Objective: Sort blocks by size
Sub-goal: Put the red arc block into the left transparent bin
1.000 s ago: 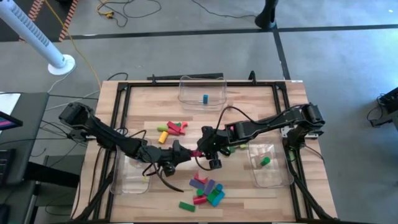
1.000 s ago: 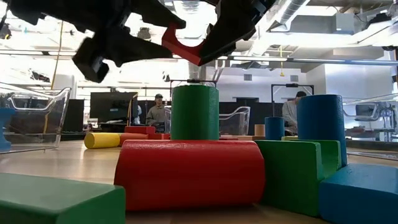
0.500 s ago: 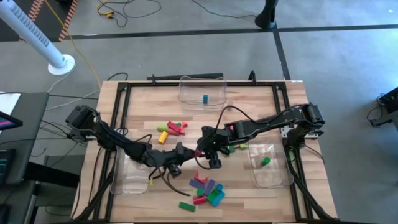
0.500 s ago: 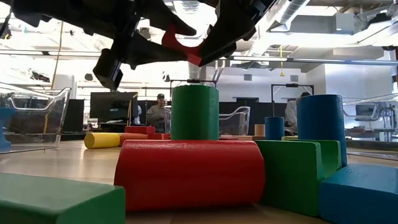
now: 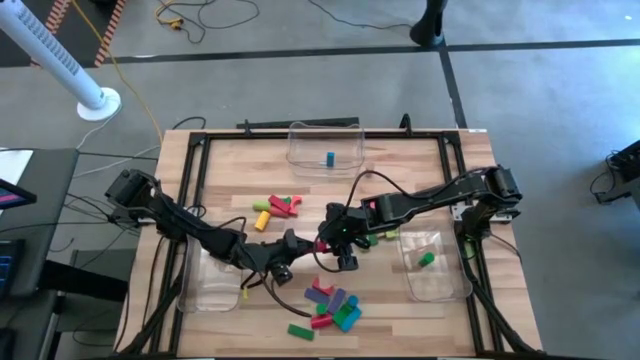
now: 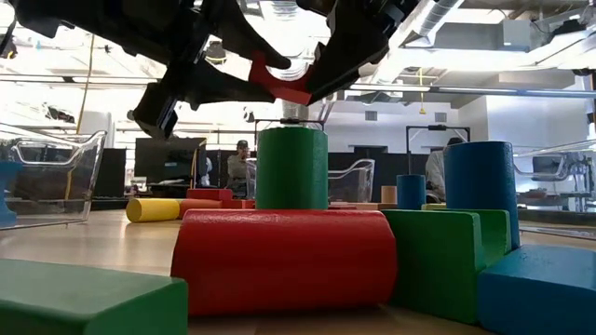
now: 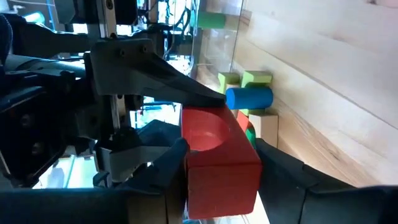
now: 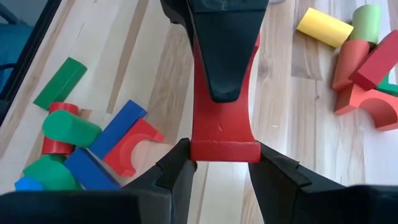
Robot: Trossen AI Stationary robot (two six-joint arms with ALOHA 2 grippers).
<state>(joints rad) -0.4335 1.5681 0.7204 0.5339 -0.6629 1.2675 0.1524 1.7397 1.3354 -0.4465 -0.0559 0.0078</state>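
High view, red arch block (image 5: pixel 321 246): at the centre of the frame, lifted off the desk, held between both arms' tips.
Right pincer (image 8: pixel 217 163): clenched on one end of the red arch block (image 8: pixel 224 124); its two dark fingers press the block's flat end from either side.
Left pincer (image 7: pixel 217 163): its fingers sit on both sides of the same block (image 7: pixel 219 158), touching its side faces; a dark finger of the other arm reaches over the block from the far side.
Low view: the block (image 6: pixel 279 82) hangs in the upper middle of the frame, pinched between two dark finger sets, well above a green cylinder (image 6: pixel 291 167).
Loose blocks, lower centre: a cluster (image 5: pixel 332 305) of red, green, blue and purple pieces just below the two pincers.
Loose blocks, centre left: a second cluster (image 5: pixel 277 208) with yellow, red and green pieces.
Bins: clear bin (image 5: pixel 325 147) at upper centre holds one blue block (image 5: pixel 329 159); clear bin (image 5: pixel 434 265) at right holds a green block (image 5: pixel 426 259); a third clear bin (image 5: pixel 208 282) lies at lower left under the left arm.
Desk (image 5: pixel 240 170): pale wood, dark frame around it.
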